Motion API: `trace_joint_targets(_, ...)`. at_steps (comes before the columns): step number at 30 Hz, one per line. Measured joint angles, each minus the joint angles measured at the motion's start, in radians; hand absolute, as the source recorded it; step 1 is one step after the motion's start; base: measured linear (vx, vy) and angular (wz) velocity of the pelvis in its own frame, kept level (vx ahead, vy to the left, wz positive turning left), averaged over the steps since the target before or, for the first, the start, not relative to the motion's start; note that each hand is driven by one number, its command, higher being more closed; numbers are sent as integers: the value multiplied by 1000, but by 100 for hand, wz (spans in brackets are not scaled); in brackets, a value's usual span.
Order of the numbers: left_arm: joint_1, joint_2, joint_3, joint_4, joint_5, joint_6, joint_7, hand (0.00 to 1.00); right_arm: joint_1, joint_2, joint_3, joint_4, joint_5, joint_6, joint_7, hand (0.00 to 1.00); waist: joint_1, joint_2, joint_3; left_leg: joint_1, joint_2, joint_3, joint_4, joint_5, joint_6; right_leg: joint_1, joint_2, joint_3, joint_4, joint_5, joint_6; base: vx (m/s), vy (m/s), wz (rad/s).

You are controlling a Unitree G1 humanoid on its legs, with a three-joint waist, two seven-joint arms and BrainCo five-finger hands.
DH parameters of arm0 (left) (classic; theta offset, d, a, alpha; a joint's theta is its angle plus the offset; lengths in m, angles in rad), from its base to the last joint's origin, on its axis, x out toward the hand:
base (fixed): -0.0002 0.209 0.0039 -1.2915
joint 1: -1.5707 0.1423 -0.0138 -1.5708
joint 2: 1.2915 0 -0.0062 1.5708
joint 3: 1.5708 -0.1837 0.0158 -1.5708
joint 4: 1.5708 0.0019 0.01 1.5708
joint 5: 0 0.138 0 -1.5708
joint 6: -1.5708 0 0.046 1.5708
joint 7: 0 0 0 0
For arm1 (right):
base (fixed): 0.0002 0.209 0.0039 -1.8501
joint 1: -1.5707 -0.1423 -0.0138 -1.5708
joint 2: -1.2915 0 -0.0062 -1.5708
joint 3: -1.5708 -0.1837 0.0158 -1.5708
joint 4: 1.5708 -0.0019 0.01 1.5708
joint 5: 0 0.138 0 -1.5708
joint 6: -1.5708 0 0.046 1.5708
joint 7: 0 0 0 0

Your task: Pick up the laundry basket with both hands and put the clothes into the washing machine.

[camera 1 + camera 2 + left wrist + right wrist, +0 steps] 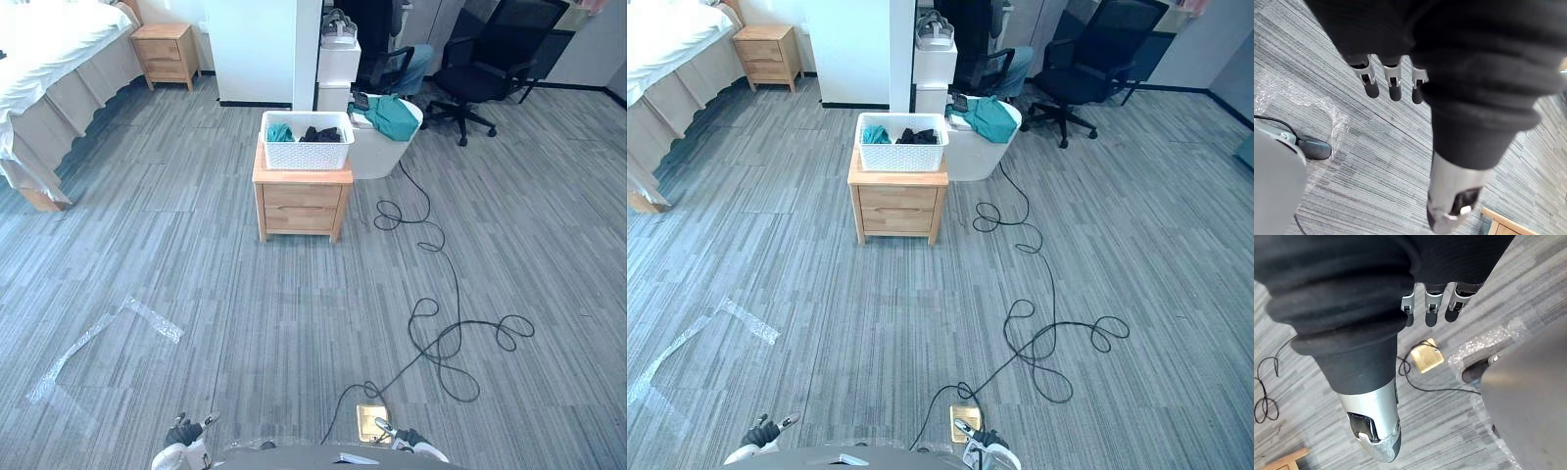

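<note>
Sitting upper centre of frame, light wooden two-drawer nightstand (pixel 301 201) prob. keeps white perforated plastic laundry basket (pixel 307 152) at grab height; teal + dark clothes (pixel 294 133) inside. Bottom edge: left hand (pixel 183 432) & right hand (pixel 407 438), well apart from it, fingers relaxed, holding nothing.

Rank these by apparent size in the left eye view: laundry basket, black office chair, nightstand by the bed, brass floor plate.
1. black office chair
2. laundry basket
3. nightstand by the bed, nearly alike but farther away, so unsure
4. brass floor plate
</note>
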State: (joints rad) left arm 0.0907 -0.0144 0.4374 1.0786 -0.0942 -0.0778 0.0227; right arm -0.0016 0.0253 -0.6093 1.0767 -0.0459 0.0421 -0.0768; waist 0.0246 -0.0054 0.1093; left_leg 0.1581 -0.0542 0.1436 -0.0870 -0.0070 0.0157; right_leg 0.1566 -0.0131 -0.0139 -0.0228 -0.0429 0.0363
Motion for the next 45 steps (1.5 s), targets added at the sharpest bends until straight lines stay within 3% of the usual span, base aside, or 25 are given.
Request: trace_joint_targets(45,0,21,-17,12,-1,12,22,0,-3,-7,41,1,17,-3,0,0,7,-3,10,-20,-1,8,0,0,-1,-22,-1,2,2,0,1,-1,-2,-1)
